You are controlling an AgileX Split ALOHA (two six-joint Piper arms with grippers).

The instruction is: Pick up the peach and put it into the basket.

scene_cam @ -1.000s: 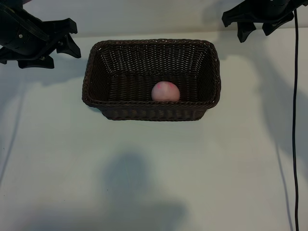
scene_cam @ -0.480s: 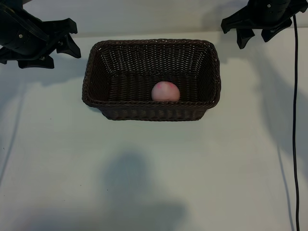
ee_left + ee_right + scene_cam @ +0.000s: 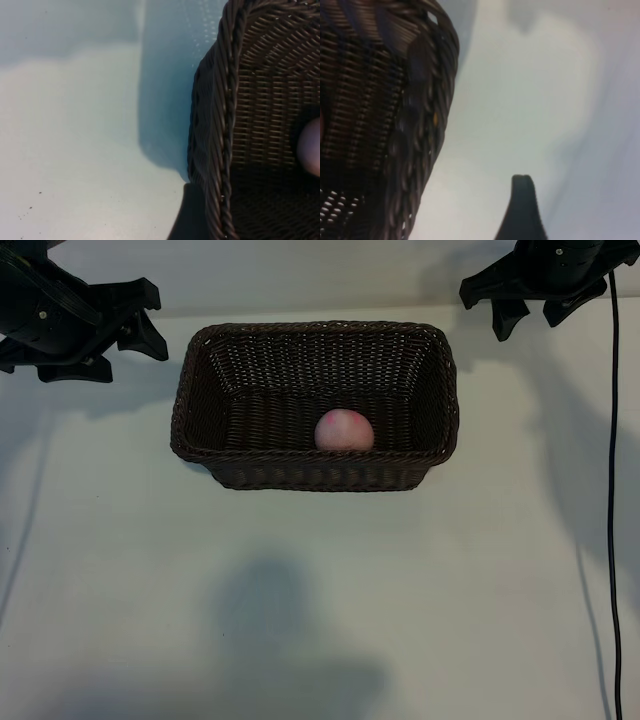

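The pale pink peach (image 3: 344, 429) lies inside the dark brown wicker basket (image 3: 312, 472), against its near wall. Nothing touches it. My left gripper (image 3: 155, 322) hangs open and empty beyond the basket's left end. My right gripper (image 3: 528, 320) hangs open and empty above the table past the basket's far right corner. In the left wrist view the braided basket rim (image 3: 223, 125) runs close by, and the peach (image 3: 310, 147) shows at the frame's edge. In the right wrist view one of my dark fingers (image 3: 522, 210) stands over bare table beside the basket wall (image 3: 420, 125).
The white table (image 3: 320, 600) stretches wide in front of the basket. A black cable (image 3: 612, 490) hangs down along the right side. Soft shadows lie on the table near the front.
The right gripper has shifted slightly at the far right. The peach, the basket and the left arm have not moved.
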